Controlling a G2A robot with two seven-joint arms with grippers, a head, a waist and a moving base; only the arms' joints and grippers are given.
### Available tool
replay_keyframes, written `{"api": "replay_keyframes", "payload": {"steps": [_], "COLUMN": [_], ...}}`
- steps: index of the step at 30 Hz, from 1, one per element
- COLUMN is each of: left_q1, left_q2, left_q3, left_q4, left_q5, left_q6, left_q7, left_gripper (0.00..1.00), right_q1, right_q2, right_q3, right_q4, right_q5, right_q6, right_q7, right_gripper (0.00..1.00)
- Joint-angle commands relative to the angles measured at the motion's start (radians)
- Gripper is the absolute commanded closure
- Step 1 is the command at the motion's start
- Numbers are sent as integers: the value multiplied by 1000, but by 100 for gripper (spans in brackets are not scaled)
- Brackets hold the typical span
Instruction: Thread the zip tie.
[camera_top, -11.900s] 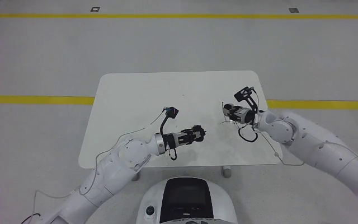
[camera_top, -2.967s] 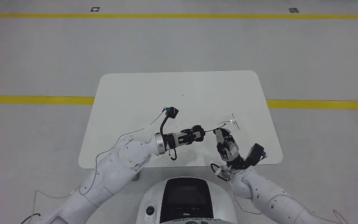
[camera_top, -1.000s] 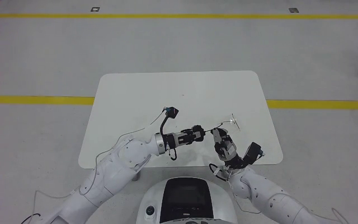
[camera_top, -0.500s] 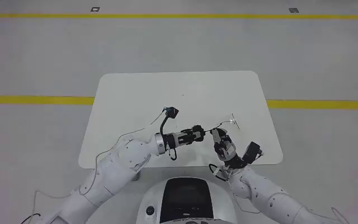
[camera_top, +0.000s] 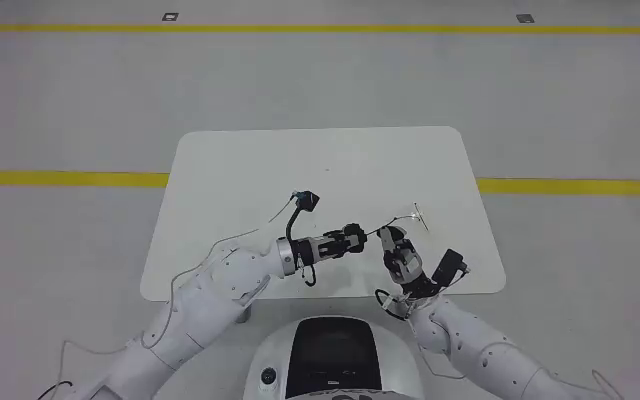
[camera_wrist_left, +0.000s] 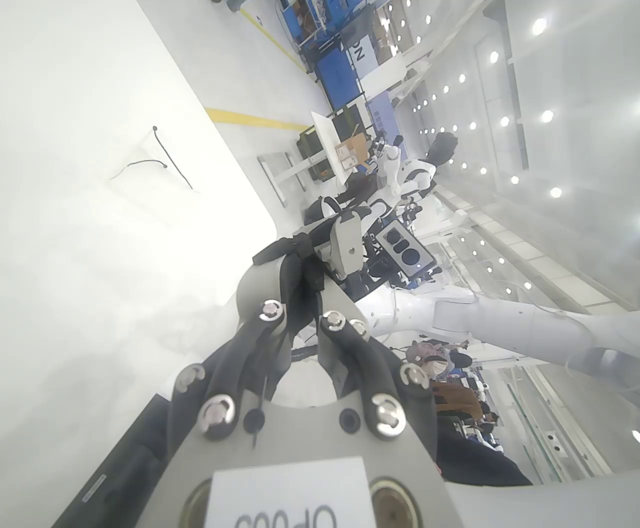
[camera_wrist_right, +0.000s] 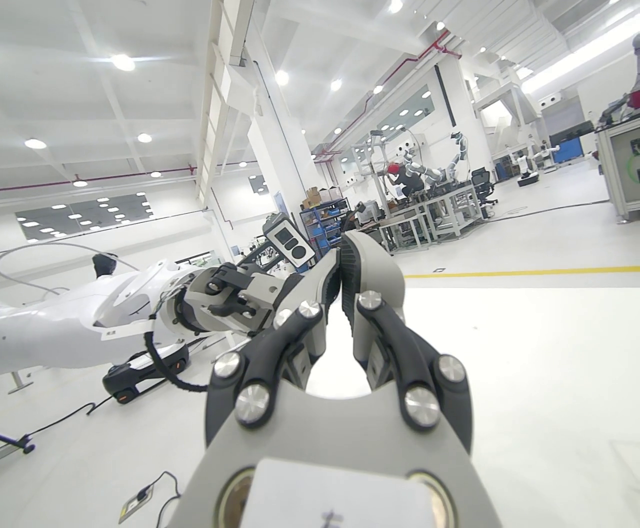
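A thin dark zip tie (camera_top: 372, 233) spans the short gap between my two grippers above the table's front middle. My left gripper (camera_top: 357, 237) is shut on one end, and a thin dark strand (camera_wrist_left: 256, 413) shows near its finger bases. My right gripper (camera_top: 388, 240) faces it from the right with its fingers (camera_wrist_right: 345, 265) pressed together at the tie's other end; the tie is too thin to see between the pads. In the right wrist view the left gripper (camera_wrist_right: 235, 295) sits just beyond my right fingertips.
Two more zip ties (camera_top: 415, 215) lie on the white table (camera_top: 300, 170) just behind the right gripper, also seen as loose zip ties (camera_wrist_left: 165, 157) in the left wrist view. The table's front edge is close below both grippers.
The right arm has swung from the table's right side to the front, facing the left gripper. In the last second it edged slightly closer; the left arm stayed put.
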Motion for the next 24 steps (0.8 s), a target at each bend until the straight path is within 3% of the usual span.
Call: {"api": "replay_keyframes", "payload": {"steps": [1,14,24], "left_q1": [0,0,0], "left_q2": [0,0,0], "left_q3": [0,0,0], "left_q4": [0,0,0], "left_q5": [0,0,0], "left_q6": [0,0,0], "left_q7": [0,0,0], "left_gripper": [100,100,100], "right_q1": [-1,5,17], "right_q2": [-1,-1,-6], "right_q3": [-2,-22,-41], "right_q4": [-1,-17,2], "right_q5": [-3,-22,-8], "right_q6": [0,0,0], "right_q7": [4,-47,-19], "right_gripper": [100,100,100]}}
